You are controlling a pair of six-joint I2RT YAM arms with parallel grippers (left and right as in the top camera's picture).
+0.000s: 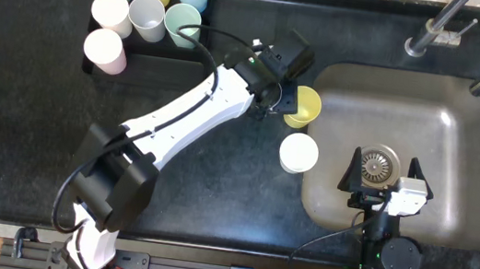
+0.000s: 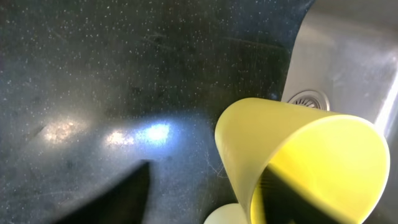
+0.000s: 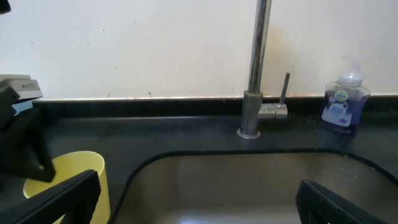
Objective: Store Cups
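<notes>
The yellow cup (image 1: pixel 305 108) was mouth up at the left rim of the sink (image 1: pixel 455 195), over the dark speckled table (image 1: pixel 24 78). The left hand (image 1: pixel 277 93) was at its rim, still closing on the wall with one finger (image 2: pixel 277 196) inside the cup. Whether the cup stood on the table or hung just above it could not be told. Just beside it, toward the arms' bases, a white cup (image 1: pixel 298 152) stood at the same sink edge, apart from both hands. Well away at the table's far left, seven more cups stood in a black holder (image 1: pixel 162 55). The right hand (image 1: pixel 385 177) hung well above the sink above the drain, fingers spread wide and holding nothing. A faucet (image 3: pixel 256 68) and a soap bottle (image 3: pixel 344 102) stood behind the sink.
</notes>
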